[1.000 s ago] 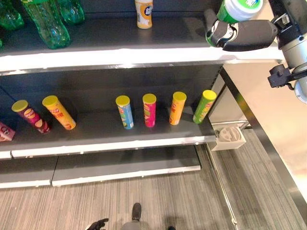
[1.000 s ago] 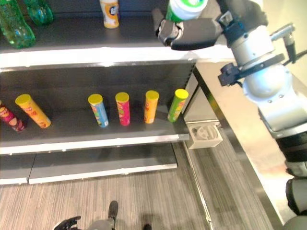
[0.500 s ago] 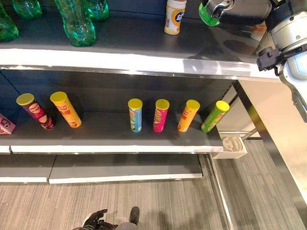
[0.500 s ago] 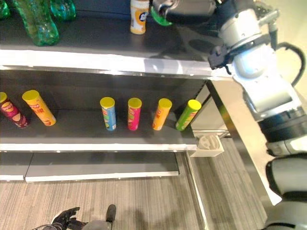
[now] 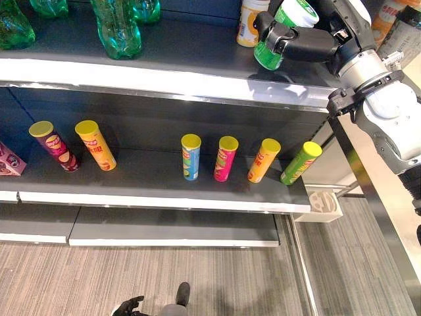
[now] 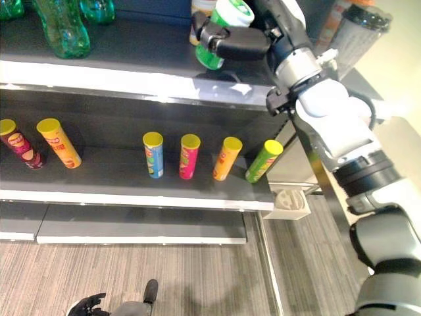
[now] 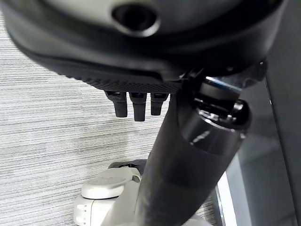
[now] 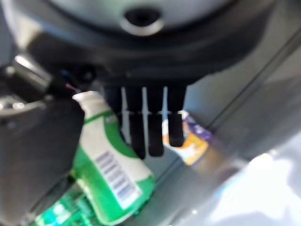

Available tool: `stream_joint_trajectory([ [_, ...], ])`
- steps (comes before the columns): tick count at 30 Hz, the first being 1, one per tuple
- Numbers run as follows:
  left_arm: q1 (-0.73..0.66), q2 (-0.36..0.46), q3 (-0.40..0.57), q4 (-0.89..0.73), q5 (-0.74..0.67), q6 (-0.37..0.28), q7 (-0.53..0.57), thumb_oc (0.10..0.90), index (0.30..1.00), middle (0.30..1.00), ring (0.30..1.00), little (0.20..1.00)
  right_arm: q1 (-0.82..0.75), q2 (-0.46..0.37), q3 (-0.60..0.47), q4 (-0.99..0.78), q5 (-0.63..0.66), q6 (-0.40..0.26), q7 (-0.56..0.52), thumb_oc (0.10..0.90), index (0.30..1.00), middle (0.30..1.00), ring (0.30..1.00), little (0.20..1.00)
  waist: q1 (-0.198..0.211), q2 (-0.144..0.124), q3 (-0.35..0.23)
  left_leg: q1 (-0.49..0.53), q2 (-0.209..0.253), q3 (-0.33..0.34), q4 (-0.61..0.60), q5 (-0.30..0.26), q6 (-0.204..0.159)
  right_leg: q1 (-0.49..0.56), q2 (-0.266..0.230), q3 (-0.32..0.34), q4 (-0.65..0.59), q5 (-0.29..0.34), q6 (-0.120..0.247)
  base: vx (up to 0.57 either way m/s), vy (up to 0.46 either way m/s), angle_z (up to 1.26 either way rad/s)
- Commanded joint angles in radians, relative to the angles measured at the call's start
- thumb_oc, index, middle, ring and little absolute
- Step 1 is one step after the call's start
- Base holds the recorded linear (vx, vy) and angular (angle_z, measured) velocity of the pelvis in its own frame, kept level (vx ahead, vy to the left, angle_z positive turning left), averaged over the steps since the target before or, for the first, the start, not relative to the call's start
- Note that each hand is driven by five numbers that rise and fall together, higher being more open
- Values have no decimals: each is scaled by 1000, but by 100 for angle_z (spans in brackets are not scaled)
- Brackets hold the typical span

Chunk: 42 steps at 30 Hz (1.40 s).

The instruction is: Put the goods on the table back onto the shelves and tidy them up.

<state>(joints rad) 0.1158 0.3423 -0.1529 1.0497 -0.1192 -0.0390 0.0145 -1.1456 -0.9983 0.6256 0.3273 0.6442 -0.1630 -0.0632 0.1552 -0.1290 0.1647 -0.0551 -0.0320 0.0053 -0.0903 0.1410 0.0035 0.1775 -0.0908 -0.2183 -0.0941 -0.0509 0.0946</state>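
Right hand holding a green bottle over the top shelf's right end.

The right hand (image 5: 299, 45) grips the green bottle (image 6: 223, 33), tilted with its white cap up, just above the top shelf (image 5: 164, 49); a yellow-labelled bottle (image 5: 250, 23) stands just behind it.

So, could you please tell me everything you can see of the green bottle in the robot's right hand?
The green bottle has a green body, a wide white cap and a white label with a barcode. It looks like plastic. The right hand grips it round the middle, tilted, above the top shelf, beside an orange-and-white bottle. Whether its base touches the shelf is unclear.
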Motion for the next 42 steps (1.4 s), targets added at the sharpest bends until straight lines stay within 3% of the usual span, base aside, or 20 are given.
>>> stream_joint_trajectory([
  [1,-16,55,-58,21,-35,-29,17,800,900,900,900,900,-200,-28,20,75,41,-45,-30,400,300,300,300,300,39,-23,-61,76,73,14,3,-132,-83,-71,-64,-31,7,83,87,0,0,0],
  [26,-28,62,-78,19,-38,-34,13,800,900,900,900,900,-280,-22,125,137,60,-38,16,400,300,300,300,300,45,-47,-45,72,64,-14,3,-139,-80,-64,-70,-66,7,86,90,1,-2,4],
  [27,-28,62,-79,20,-37,-33,13,800,900,900,900,900,-280,-24,126,133,60,-39,14,529,493,493,493,493,44,-47,-45,72,65,-14,3,-139,-81,-64,-70,-66,7,86,90,0,0,0],
  [28,-27,62,-79,19,-37,-33,12,800,900,900,900,900,-279,-27,126,127,57,-38,12,706,759,759,759,759,43,-47,-46,74,65,-13,3,-140,-81,-64,-70,-67,7,85,90,0,0,0],
  [29,-27,62,-78,20,-36,-32,12,800,900,900,900,900,-281,-27,127,128,54,-38,12,800,900,900,900,900,43,-47,-46,74,66,-12,3,-140,-81,-63,-70,-67,7,85,90,0,0,0],
  [42,-27,64,-86,32,-20,-30,9,800,900,900,900,900,-286,-19,81,133,85,-52,-9,800,900,900,900,900,32,-44,-51,85,68,-5,3,-148,-80,-61,-71,-62,7,85,89,0,0,0],
])
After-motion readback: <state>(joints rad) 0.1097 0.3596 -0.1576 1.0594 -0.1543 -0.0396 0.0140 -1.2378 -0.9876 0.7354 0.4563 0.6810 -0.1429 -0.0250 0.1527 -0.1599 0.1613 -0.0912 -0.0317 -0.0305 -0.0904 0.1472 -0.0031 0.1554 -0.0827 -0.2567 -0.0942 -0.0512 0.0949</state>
